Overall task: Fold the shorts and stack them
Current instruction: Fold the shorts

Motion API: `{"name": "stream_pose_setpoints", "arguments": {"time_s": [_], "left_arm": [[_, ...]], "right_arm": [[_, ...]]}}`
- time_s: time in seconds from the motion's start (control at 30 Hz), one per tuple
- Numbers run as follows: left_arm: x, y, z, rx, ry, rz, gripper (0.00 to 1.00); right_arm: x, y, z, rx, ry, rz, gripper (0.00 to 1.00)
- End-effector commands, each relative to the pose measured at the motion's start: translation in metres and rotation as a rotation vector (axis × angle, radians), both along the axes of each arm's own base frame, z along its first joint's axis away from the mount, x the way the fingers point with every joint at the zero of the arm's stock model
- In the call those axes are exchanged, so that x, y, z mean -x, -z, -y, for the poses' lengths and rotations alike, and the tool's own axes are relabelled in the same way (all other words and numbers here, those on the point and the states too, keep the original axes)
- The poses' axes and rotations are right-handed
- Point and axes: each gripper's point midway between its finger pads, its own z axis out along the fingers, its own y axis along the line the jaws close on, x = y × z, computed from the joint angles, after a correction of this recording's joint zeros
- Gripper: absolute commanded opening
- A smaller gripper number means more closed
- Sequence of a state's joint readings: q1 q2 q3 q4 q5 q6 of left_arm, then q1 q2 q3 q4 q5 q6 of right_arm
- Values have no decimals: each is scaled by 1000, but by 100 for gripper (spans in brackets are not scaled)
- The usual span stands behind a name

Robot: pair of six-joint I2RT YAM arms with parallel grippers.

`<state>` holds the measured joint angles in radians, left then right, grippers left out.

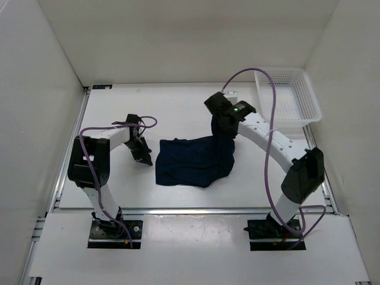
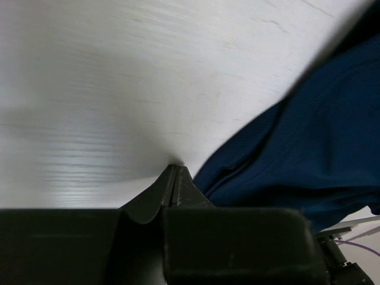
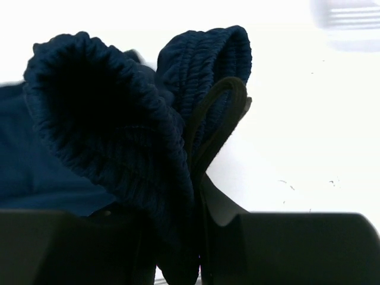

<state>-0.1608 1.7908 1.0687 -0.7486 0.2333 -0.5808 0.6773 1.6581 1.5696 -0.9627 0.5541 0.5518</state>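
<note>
The shorts [image 1: 196,160] lie in a loose dark navy heap on the white bench [image 1: 178,107], about in the middle, between the two arms. They are not flat: the cloth is bunched, and the right corner is pulled up from the surface.

The right arm [image 1: 267,139] reaches in from the right side, and the right jaws are clamped on the gathered waistband [image 3: 119,119]. In the right wrist view the ribbed band stands up in two thick folds over the jaws, and the thin black drawstring [image 3: 217,113] makes a loop just beside the right fold.

The left arm [image 1: 95,160] is bent down to the bench at the left of the shorts. The left jaws are pressed together with nothing between them. In the left wrist view their tip is at the bench surface, just beside the left edge of the cloth.

A white mesh basket [image 1: 303,113] stands at the far right corner, well apart from the shorts.
</note>
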Motion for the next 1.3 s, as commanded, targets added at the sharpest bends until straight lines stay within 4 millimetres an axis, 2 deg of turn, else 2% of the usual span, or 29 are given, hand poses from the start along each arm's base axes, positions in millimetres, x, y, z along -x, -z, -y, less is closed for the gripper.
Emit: {"name": "stream_pose_setpoints", "arguments": {"time_s": [0.0, 0.03, 0.1, 0.13, 0.17, 0.3, 0.33, 0.37, 0.4, 0.47, 0.53, 0.6, 0.63, 0.7, 0.8, 0.83, 0.87, 0.9, 0.93, 0.97, 1.0, 1.03, 1.07, 1.1, 1.13, 1.17, 1.2, 1.23, 1.27], "left_arm": [[-14, -7, 13, 38, 5, 57, 10], [-13, -5, 13, 36, 5, 48, 10], [-9, -2, 15, 34, 14, 39, 10], [-9, -2, 15, 34, 14, 39, 10], [-11, -3, 15, 36, 14, 48, 10], [-7, 2, 15, 33, 14, 30, 10], [-7, 2, 15, 33, 14, 30, 10], [-7, 2, 15, 33, 14, 30, 10], [-4, 2, 14, 33, 14, 30, 10], [-5, 2, 12, 22, 12, 32, 10], [-2, 4, 12, 22, 3, 20, 10], [-4, 4, 13, 24, -6, 27, 10], [-4, 4, 13, 25, -6, 27, 10], [-4, 5, 11, 16, -7, 29, 10], [-3, -3, 8, 37, -34, 41, 10], [-4, -12, -5, 52, -67, 61, 10], [-7, -20, -13, 64, -77, 83, 12], [-3, -28, -23, 70, -97, 78, 21], [-2, -34, -35, 58, -122, 88, 31], [-11, -54, -57, 43, -170, 149, 48], [-12, -63, -68, 28, -193, 166, 57], [-8, -72, -76, 24, -210, 162, 61], [-16, -92, -89, 17, -236, 218, 61], [-18, -100, -93, 15, -248, 233, 61], [-16, -104, -92, 15, -248, 222, 61], [-22, -117, -97, 10, -248, 258, 61], [-22, -122, -99, -1, -250, 270, 61], [-22, -122, -99, -1, -250, 271, 61], [-25, -130, -99, -2, -250, 295, 61]], "right_arm": [[13, -12, -17, 91, -31, 9, 0], [12, -20, -27, 72, -38, 23, 0], [18, -19, -42, 103, -81, 13, 0], [15, -23, -52, 96, -91, 31, 0], [21, -23, -60, 97, -108, 27, 0], [22, -21, -81, 112, -147, 26, 0], [24, -15, -89, 122, -163, 19, 0], [25, -19, -98, 110, -177, 30, 0], [24, -17, -99, 117, -178, 24, 0], [28, -15, -116, 113, -208, 29, 0], [34, -7, -132, 117, -241, 16, 0], [34, -7, -146, 88, -249, 20, 0], [37, 2, -155, 92, -265, 1, 0], [35, 1, -169, 59, -269, 11, 0], [38, 18, -194, 1, -291, -21, 0], [38, 17, -202, -29, -309, -23, 5], [36, 14, -218, -89, -343, -10, 12], [39, 15, -226, -123, -382, -21, 26], [47, 15, -242, -178, -466, -59, 46], [50, 8, -254, -233, -505, -55, 73], [56, 4, -260, -255, -527, -63, 78], [58, 4, -261, -262, -534, -71, 82], [60, 2, -259, -267, -526, -72, 83], [62, -8, -254, -278, -528, -62, 83], [66, 0, -244, -251, -520, -77, 83], [64, -15, -237, -287, -504, -50, 85], [69, -4, -225, -261, -486, -67, 85], [69, -4, -218, -262, -477, -65, 85], [65, -19, -208, -309, -438, -37, 81]]}}
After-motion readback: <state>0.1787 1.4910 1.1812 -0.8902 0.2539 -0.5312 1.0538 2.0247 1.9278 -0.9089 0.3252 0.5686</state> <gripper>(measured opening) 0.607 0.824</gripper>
